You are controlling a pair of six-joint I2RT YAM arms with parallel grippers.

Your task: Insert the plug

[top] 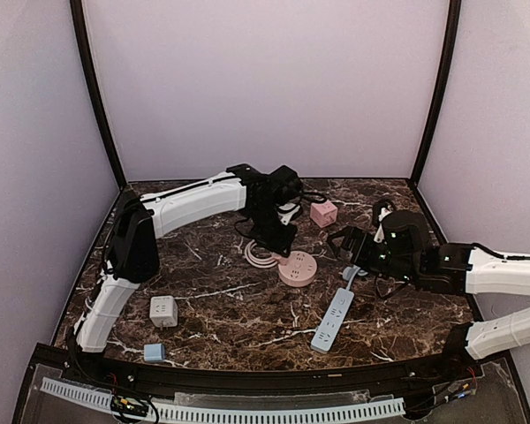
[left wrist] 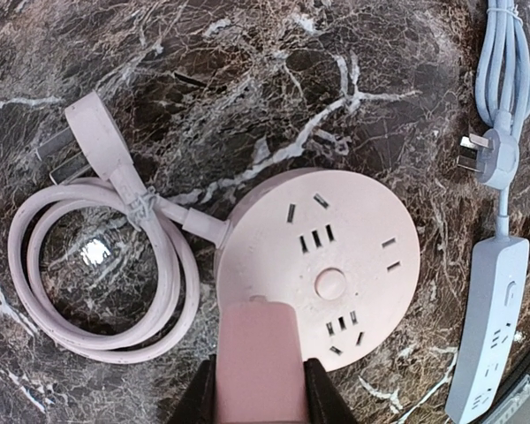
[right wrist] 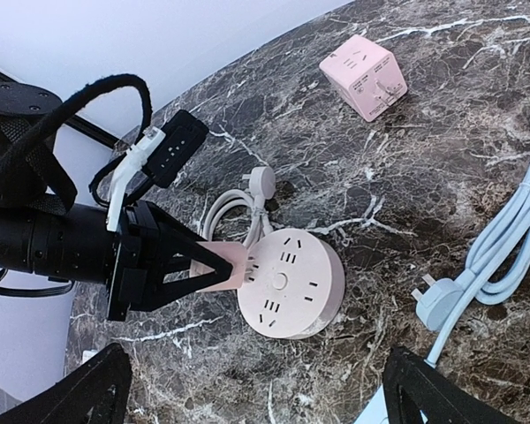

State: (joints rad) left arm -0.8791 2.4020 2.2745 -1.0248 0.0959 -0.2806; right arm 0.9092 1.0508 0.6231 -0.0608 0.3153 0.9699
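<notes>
A pale pink plug (left wrist: 258,362) sits between the jaws of my left gripper (left wrist: 258,393), which is shut on it. The plug's front end rests over the rim of the round pink socket hub (left wrist: 344,256). From the right wrist, the plug (right wrist: 232,265) meets the hub (right wrist: 291,283) at its left edge, with short prongs against the face; I cannot tell how deep they sit. From above, the left gripper (top: 278,240) hangs over the hub (top: 298,268). My right gripper (top: 349,238) stands open to the hub's right, holding nothing, its fingers (right wrist: 88,393) spread wide.
The hub's cord (left wrist: 184,274) lies coiled to its left. A blue power strip (top: 333,320) with its cord and plug (right wrist: 437,300) lies to the right. A pink cube socket (top: 323,213) sits behind. A white cube (top: 163,311) and a small blue adapter (top: 154,352) sit front left.
</notes>
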